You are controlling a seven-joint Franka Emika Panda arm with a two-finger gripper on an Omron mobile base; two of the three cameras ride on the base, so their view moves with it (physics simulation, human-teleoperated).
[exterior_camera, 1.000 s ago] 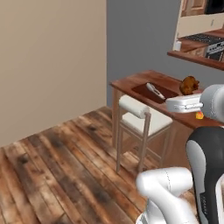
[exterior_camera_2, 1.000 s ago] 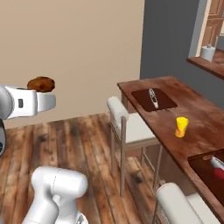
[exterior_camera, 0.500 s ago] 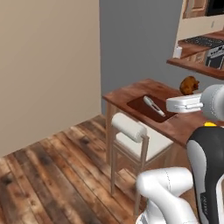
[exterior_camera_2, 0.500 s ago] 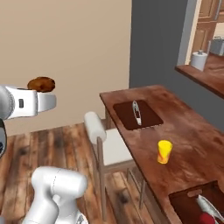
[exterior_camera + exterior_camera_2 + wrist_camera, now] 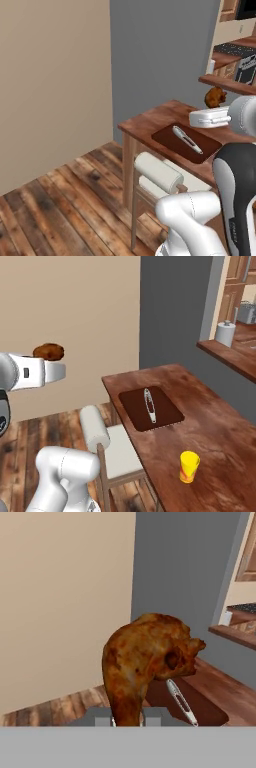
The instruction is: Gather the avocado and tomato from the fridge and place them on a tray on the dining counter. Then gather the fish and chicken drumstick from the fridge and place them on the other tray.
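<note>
In front of the dining counter, the gripper was clamped on the chicken drumstick, holding it in the air. Beyond it, on the dark tray, lay a peeler, with a yellow cup nearer on the counter.

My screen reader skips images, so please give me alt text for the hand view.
A browned chicken drumstick stands upright, held in the shut hand. Behind it, a silver peeler lies on a dark tray on the dining counter.
</note>
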